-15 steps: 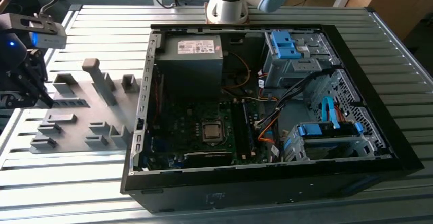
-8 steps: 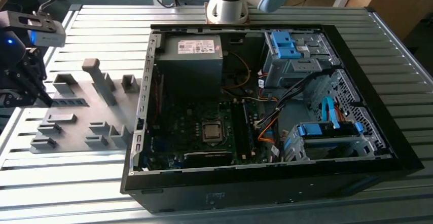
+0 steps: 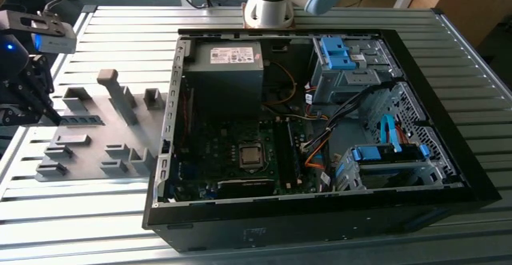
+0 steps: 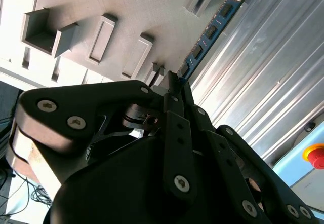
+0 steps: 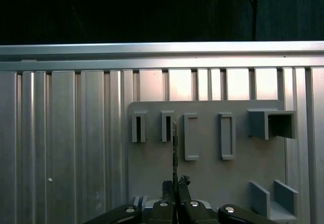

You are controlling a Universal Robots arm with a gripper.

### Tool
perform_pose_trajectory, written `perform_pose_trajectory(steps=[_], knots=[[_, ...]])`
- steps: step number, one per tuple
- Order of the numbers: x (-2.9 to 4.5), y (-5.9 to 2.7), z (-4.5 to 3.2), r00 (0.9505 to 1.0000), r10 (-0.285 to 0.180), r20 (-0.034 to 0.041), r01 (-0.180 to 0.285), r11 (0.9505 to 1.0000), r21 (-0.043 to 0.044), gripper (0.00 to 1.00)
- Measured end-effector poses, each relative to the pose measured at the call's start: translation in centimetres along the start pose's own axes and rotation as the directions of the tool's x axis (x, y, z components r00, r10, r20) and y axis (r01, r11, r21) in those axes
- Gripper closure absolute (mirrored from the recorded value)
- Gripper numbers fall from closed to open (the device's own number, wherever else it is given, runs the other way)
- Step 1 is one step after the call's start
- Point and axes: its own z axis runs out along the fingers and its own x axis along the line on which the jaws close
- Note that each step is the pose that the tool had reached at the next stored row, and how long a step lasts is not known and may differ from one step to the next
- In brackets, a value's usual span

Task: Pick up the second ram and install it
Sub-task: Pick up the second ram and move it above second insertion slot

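My gripper [image 4: 172, 80] is clamped on one end of the second ram [image 4: 210, 31], jaws nearly together. The stick sits near the grey tray's [image 4: 126, 1] edge, by its narrow slots.

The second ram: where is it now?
The second ram is held by the gripper over the grey tray, at the exterior view's left, beside the open computer case.

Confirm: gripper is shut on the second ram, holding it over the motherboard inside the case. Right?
No. The gripper is shut on the second ram, but over the grey tray, outside the case; the first wrist view and the exterior view show it.
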Motion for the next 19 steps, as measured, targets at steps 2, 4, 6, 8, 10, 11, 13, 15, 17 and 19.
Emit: perform_pose_trajectory(steps=[2, 4, 6, 8, 10, 11, 13, 15, 17, 19], knots=[[0.00, 0.01, -0.05, 1.0000, 0.000, 0.0005, 0.000, 1.0000, -0.0003, 0.86], [0.00, 0.00, -0.14, 1.0000, 0.000, 0.0012, 0.000, 1.0000, -0.0001, 0.86], [0.00, 0.00, -0.21, 1.0000, 0.000, 0.0026, 0.000, 1.0000, -0.0001, 0.86], [-0.01, 0.00, -0.30, 1.0000, 0.000, 0.0033, 0.000, 1.0000, -0.0001, 0.86], [-0.01, 0.00, -0.40, 1.0000, 0.000, 0.0036, 0.000, 1.0000, -0.0001, 0.86], [-0.01, 0.01, -0.44, 1.0000, 0.000, 0.0036, 0.000, 1.0000, -0.0002, 0.86], [-0.01, 0.01, -0.51, 1.0000, 0.000, 0.0039, 0.000, 1.0000, 0.0000, 0.86], [-0.01, 0.01, -0.56, 1.0000, 0.000, 0.0039, 0.000, 1.0000, -0.0001, 0.86], [-0.01, 0.01, -0.62, 1.0000, 0.000, 0.0039, 0.000, 1.0000, -0.0001, 0.86], [-0.01, 0.01, -0.69, 1.0000, 0.000, 0.0039, 0.000, 1.0000, -0.0002, 0.86]])
